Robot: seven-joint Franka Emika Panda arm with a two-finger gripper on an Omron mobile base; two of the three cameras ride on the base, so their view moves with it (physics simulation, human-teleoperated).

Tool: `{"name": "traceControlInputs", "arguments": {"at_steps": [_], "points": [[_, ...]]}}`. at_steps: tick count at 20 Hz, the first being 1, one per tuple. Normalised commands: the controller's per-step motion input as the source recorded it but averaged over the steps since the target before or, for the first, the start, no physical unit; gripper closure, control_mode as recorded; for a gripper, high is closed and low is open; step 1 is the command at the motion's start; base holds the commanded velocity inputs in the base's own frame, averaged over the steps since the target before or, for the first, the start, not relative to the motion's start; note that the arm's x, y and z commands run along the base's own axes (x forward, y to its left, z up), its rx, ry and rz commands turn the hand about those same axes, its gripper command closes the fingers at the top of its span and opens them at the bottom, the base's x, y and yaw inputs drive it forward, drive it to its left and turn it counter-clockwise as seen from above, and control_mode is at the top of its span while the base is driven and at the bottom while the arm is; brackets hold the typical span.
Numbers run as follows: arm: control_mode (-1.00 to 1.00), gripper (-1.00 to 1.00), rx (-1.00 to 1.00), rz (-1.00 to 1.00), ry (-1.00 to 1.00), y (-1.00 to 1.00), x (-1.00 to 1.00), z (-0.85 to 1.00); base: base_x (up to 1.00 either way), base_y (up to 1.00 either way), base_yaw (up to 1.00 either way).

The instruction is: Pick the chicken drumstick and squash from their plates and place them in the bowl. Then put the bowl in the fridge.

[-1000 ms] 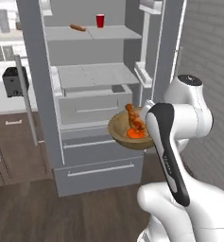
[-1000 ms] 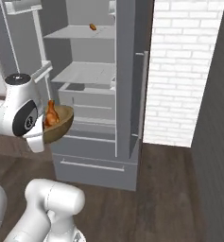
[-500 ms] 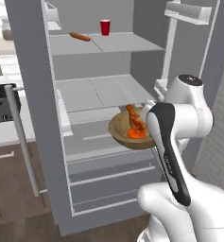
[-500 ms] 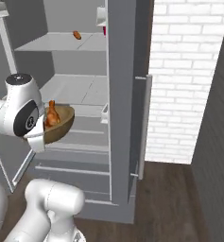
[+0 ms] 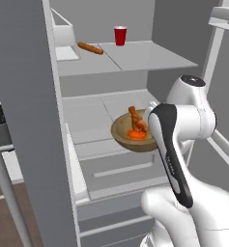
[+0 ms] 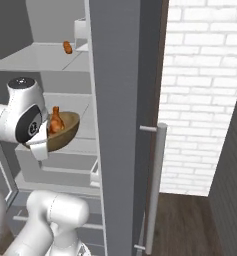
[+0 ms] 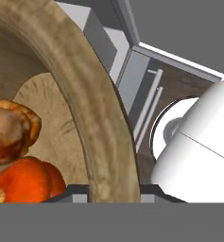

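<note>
Wooden bowl (image 5: 135, 136), carrying the chicken drumstick (image 5: 136, 119) and squash (image 5: 135, 134), is hanging before the open fridge (image 5: 101, 99); the hand (image 7: 114, 189), seemingly clamped on its rim, is not yet shelving it.

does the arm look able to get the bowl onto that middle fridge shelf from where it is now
Probably yes. The gripper is shut on the bowl rim, holding it level with the drumstick and squash inside, just in front of the middle shelf. The fridge doors stand open and nothing blocks the shelf ahead.
</note>
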Motion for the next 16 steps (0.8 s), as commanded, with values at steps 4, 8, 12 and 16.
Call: {"name": "traceControlInputs", "arguments": {"at_steps": [4, 8, 12, 16], "points": [[-1.0, 1.0, -0.01, 0.0, -0.01, 0.0, 0.87, -0.03, 0.0, 0.0, 0.0], [-1.0, 1.0, 0.09, -0.06, -0.1, 0.11, 0.83, -0.22, 0.0, 0.0, 0.0], [-1.0, 1.0, 0.13, -0.04, -0.04, 0.19, 0.64, -0.25, 0.0, 0.0, 0.0], [-1.0, 1.0, 0.18, -0.05, -0.06, 0.06, 0.75, -0.33, 0.0, 0.0, 0.0]]}}
